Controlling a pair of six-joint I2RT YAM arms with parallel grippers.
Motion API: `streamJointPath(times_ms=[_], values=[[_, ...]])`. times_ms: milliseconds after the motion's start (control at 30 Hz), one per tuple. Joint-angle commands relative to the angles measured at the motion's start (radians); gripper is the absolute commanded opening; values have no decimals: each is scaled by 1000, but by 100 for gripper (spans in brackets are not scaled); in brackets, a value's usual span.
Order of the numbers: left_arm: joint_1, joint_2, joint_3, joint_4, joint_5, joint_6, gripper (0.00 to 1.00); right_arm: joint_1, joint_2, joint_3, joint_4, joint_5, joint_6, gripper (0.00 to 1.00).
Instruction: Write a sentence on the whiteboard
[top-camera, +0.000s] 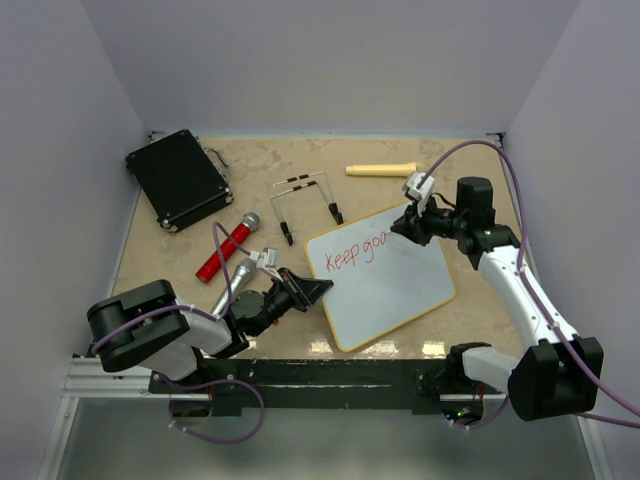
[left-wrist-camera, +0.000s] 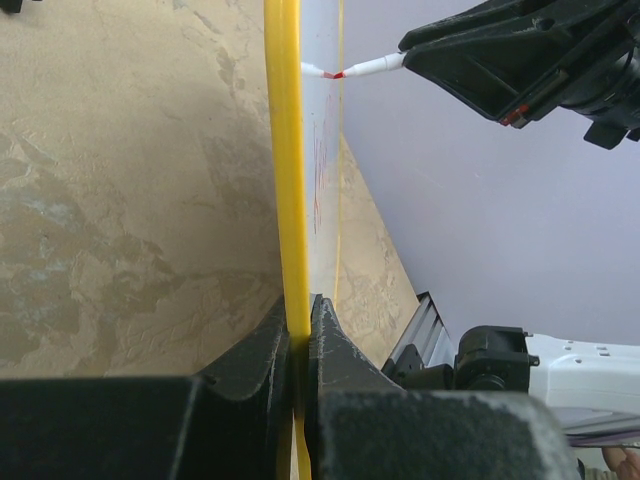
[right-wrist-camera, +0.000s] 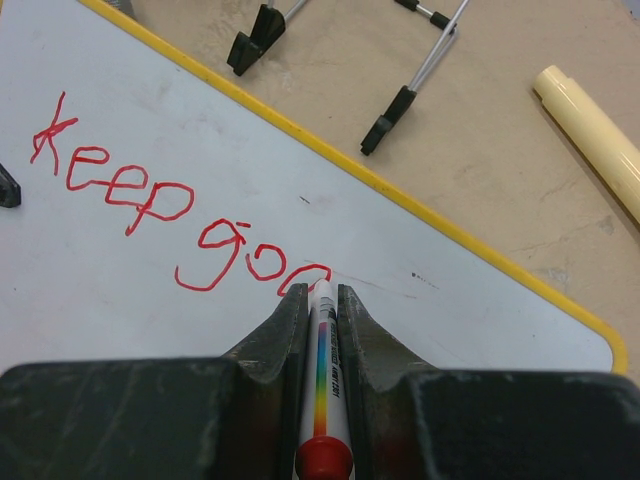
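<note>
The whiteboard (top-camera: 385, 295), white with a yellow frame, is held tilted over the table right of centre. Red writing on it, the sentence (top-camera: 357, 254), reads "Keep goa" (right-wrist-camera: 150, 195). My right gripper (top-camera: 405, 228) is shut on a white marker (right-wrist-camera: 322, 370) with a rainbow stripe and a red end. The marker's tip touches the whiteboard (right-wrist-camera: 470, 300) at the last red letter. My left gripper (top-camera: 316, 290) is shut on the board's left yellow edge (left-wrist-camera: 285, 200), its jaws clamping the frame from both sides. The left wrist view shows the marker (left-wrist-camera: 365, 68) meeting the board edge-on.
A black case (top-camera: 178, 178) sits at the back left. A red-handled microphone (top-camera: 228, 250) and a silver one (top-camera: 232, 285) lie left of the board. A wire stand (top-camera: 305, 205) and a cream cylinder (top-camera: 380, 169) lie behind it.
</note>
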Motion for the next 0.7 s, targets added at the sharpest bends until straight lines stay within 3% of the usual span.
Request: streamJointPath(times_ms=[0,367,667], values=[[-3,7,14,77,55,108,0,1,16,32,35,21,-8,0],[5,-1,11,69,57,109,0,1,10,18,-130,10,-120,0],[6,-1,11,66,60,109,0,1,-25,32,-123,50,-98,0]])
